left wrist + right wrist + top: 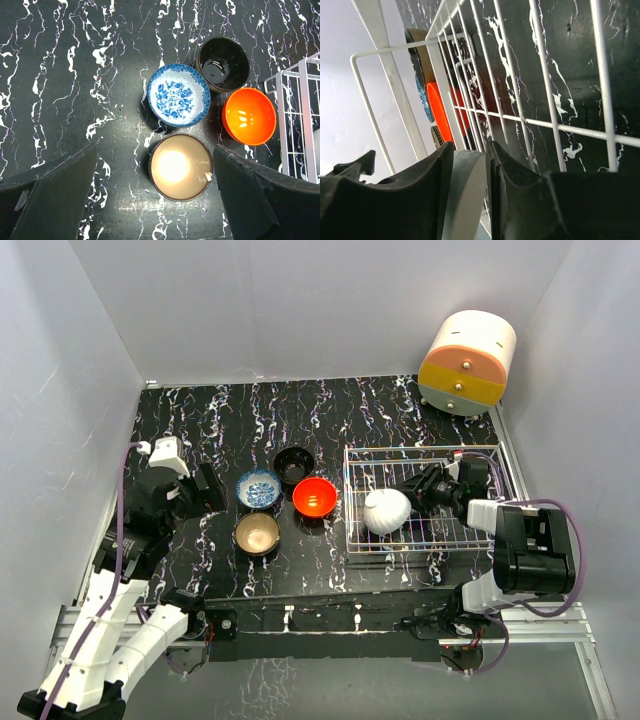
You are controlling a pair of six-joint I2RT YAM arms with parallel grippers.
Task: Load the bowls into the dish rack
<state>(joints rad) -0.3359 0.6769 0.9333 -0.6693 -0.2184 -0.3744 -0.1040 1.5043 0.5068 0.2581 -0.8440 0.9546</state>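
Note:
The wire dish rack (430,465) sits at the right of the table. My right gripper (412,502) is shut on the white bowl (386,511), holding it on its side inside the rack's left part; its rim (467,190) shows between the fingers. The black bowl (294,462), blue-and-white bowl (258,487), red-orange bowl (314,497) and tan-gold bowl (257,533) stand upright on the table left of the rack. My left gripper (205,490) is open and empty, left of these bowls; in its wrist view the tan-gold bowl (181,166) lies between its fingers, below them.
A round cream-and-orange drawer cabinet (466,362) stands at the back right, behind the rack. White walls enclose the black marbled table (200,420) on three sides. The rack's corner (295,120) shows at the right edge of the left wrist view.

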